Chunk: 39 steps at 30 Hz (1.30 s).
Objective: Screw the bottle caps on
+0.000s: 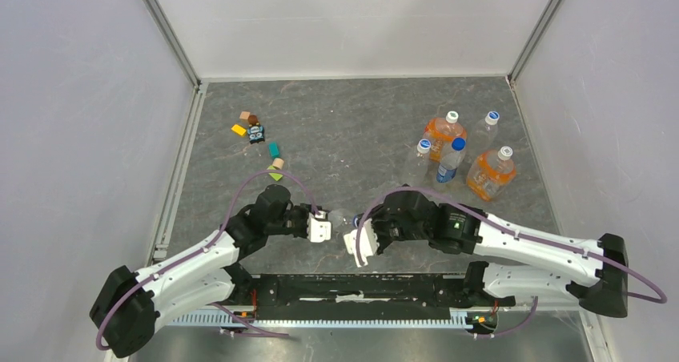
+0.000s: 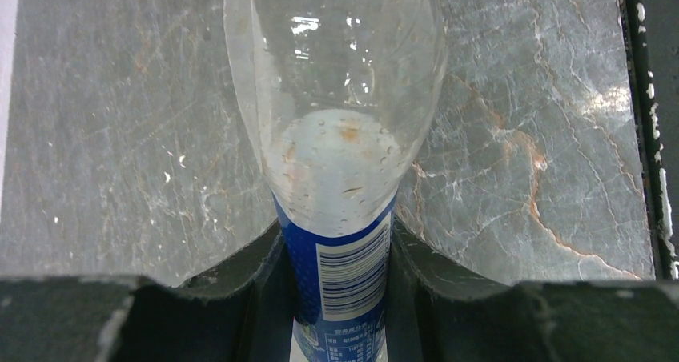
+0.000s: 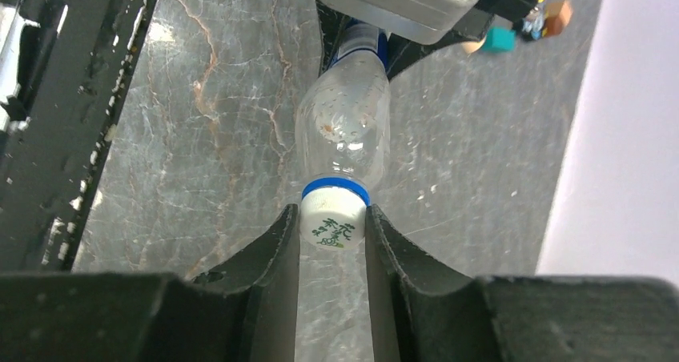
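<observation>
The left gripper [image 2: 340, 246] is clamping the blue label band [image 2: 346, 282] of a slim clear plastic bottle [image 2: 336, 50], holding it sideways over the grey marbled tabletop [image 2: 120, 138]. The right gripper [image 3: 333, 235] is pinching the small round white plastic cap [image 3: 331, 216], which is sitting on the bottle's neck. The bottle is carrying only droplets [image 2: 336, 162], so it is likely light, thin-walled and easily crushed. Gripping the banded section and the cap's rim looks wisest.
</observation>
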{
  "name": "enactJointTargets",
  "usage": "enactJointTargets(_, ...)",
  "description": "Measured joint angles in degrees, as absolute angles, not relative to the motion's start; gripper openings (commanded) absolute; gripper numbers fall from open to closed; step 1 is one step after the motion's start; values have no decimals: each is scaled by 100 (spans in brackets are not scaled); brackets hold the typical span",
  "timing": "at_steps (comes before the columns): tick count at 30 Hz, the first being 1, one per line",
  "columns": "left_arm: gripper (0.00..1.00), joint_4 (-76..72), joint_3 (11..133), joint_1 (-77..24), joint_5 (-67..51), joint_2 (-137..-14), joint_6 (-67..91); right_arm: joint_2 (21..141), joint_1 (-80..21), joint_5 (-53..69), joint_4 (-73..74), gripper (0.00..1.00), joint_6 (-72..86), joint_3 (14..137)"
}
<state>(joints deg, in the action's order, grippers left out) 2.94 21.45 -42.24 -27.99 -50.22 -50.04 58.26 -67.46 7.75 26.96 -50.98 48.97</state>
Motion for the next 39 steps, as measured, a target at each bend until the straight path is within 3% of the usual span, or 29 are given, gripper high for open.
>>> enactJointTargets(2,43,395,2145,-4224,-2740,-5035,-5002,5955,-6746,683,2630,0,-4674,4906)
enactJointTargets(16,43,552,2143,-4222,-2541,-5046,-5004,6263,-6434,36,2213,0,-237,4987)
enactJointTargets(29,43,370,2147,-4213,-2473,-4982,-5002,5765,-5666,110,1601,0,4309,4399)
enactJointTargets(31,43,349,2147,-4213,-2475,-4971,-5002,5682,-5662,25,1568,6,4744,4320)
enactJointTargets(36,43,276,2156,-4213,-2510,-4958,-5002,5542,-5655,-84,1509,44,5236,4248)
enactJointTargets(39,43,246,2180,-4215,-2567,-4958,-5006,5502,-5658,-119,1424,56,5035,4252)
